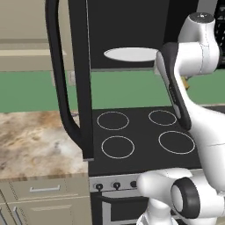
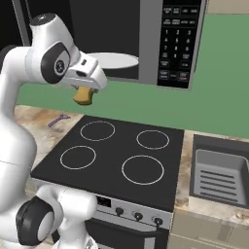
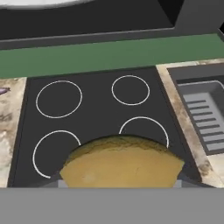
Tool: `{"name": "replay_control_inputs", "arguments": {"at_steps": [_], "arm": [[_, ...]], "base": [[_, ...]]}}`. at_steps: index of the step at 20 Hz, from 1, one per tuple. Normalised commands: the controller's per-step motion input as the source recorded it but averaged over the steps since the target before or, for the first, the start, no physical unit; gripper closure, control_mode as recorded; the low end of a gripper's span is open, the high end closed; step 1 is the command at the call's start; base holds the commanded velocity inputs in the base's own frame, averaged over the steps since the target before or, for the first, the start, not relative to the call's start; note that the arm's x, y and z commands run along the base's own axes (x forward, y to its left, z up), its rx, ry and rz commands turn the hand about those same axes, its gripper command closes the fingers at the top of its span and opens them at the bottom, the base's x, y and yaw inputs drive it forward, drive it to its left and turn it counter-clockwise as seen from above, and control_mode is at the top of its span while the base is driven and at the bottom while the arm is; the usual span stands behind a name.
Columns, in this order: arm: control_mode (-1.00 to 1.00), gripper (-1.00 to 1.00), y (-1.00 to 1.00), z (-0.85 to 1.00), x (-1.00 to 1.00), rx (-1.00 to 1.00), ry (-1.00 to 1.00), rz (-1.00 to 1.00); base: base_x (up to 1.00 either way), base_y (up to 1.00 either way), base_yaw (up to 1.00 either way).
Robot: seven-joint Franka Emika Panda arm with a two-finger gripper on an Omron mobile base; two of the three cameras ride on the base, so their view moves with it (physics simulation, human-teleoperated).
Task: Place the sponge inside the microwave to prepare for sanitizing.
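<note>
The jaws, mostly hidden, hold the sponge [image 2: 84,95] above the stove [image 2: 116,155], just below the open microwave [image 2: 160,44].

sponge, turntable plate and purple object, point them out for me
sponge [image 2: 84,96], right base view, its yellow underside
turntable plate [image 2: 114,60], right base view, its flat top
purple object [image 2: 58,119], right base view, its middle

Olive-yellow sponge [image 2: 83,96] below the open microwave [image 2: 146,39].
</note>
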Motion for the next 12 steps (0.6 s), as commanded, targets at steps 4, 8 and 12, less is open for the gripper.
{"name": "replay_control_inputs", "arguments": {"at_steps": [4,8,12], "arm": [[-1.0,1.0,0.05,0.43,0.45,-0.14,-0.05,0.0],[-1.0,1.0,0.0,0.29,0.63,-0.08,-0.05,0.01],[-1.0,1.0,0.05,0.1,0.61,0.0,-0.01,0.05]], "base": [[0.0,0.0,0.0],[0.0,0.0,0.0],[0.0,0.0,0.0]]}}
